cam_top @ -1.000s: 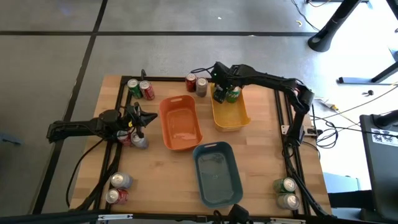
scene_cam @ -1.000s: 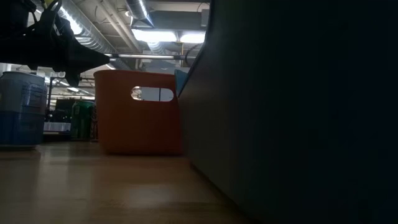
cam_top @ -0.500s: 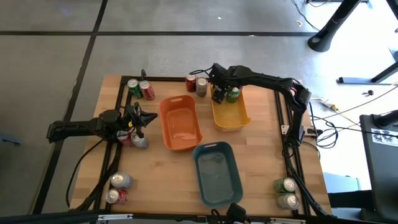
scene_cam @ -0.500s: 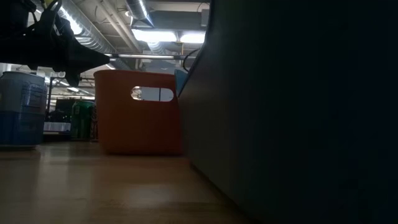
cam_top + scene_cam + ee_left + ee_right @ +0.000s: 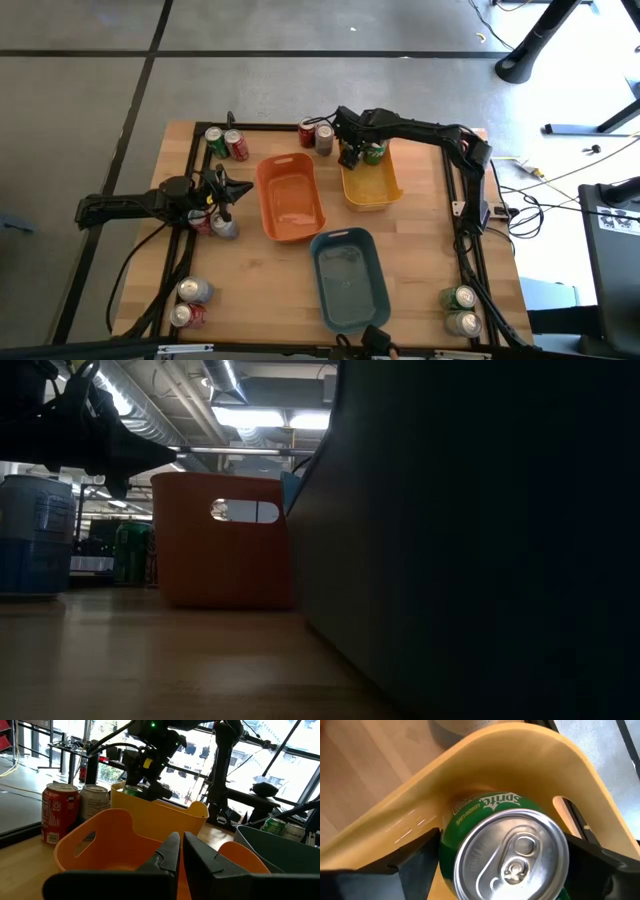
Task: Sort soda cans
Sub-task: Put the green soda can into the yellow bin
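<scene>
1. Green can [image 5: 374, 152] stands upright inside the yellow bin [image 5: 371, 187], against the bin's far wall; the right pincer [image 5: 360, 155] brackets it, a finger on either side, because this is where green cans are being gathered, as I judge it.
2. The right wrist view shows the dark fingers [image 5: 407, 865] spread wide, right up against the can's sides, yet the can rests on the bin floor by its own weight and appears released.
3. Beside the yellow bin's far corner, a red can [image 5: 307, 132] and a silver-grey can [image 5: 324, 139] wait on the table [image 5: 420, 250], not yet sorted.
4. The orange bin [image 5: 290, 197] sits just beside the yellow bin, and the blue-grey bin [image 5: 348, 278] lies nearer the front edge; presumably one bin per colour.
5. The left pincer [image 5: 222, 188] hangs beyond the orange bin from the yellow one, its fingers pressed together and empty, above a pair of cans.
6. Further cans stand in pairs at the table's corners, well apart from the yellow bin.
</scene>
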You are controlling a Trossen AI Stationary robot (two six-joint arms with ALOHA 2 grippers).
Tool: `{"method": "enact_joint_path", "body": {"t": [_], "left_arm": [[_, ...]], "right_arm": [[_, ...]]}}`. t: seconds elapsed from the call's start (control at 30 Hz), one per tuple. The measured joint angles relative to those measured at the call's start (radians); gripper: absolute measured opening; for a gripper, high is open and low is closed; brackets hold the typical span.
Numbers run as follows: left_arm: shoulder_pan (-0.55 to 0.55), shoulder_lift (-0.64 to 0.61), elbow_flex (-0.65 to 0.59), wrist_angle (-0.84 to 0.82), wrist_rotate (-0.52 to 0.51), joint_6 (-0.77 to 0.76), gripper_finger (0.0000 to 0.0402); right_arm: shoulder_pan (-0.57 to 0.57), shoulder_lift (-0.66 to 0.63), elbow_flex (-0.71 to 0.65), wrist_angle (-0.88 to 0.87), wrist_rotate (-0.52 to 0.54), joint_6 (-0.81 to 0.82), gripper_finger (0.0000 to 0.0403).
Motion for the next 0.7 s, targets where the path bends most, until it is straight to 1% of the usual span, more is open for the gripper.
{"method": "enact_joint_path", "body": {"t": [0.2,0.4,0.5,0.6,0.7], "left_arm": [[0.0,0.0,0.0,0.0,0.0,0.0,0.0015],[0.0,0.0,0.0,0.0,0.0,0.0,0.0015],[0.0,0.0,0.0,0.0,0.0,0.0,0.0015],[0.0,0.0,0.0,0.0,0.0,0.0,0.0015],[0.0,0.0,0.0,0.0,0.0,0.0,0.0015]], "right_arm": [[0.0,-0.003,0.01,-0.009,0.012,-0.013,0.0367],[0.001,-0.004,0.068,-0.053,0.026,-0.016,0.0371],[0.001,-0.005,0.112,-0.104,0.026,-0.016,0.0371],[0.01,-0.005,0.164,-0.201,0.028,-0.013,0.0371],[0.033,-0.029,0.186,-0.213,0.028,-0.01,0.0371]]}}
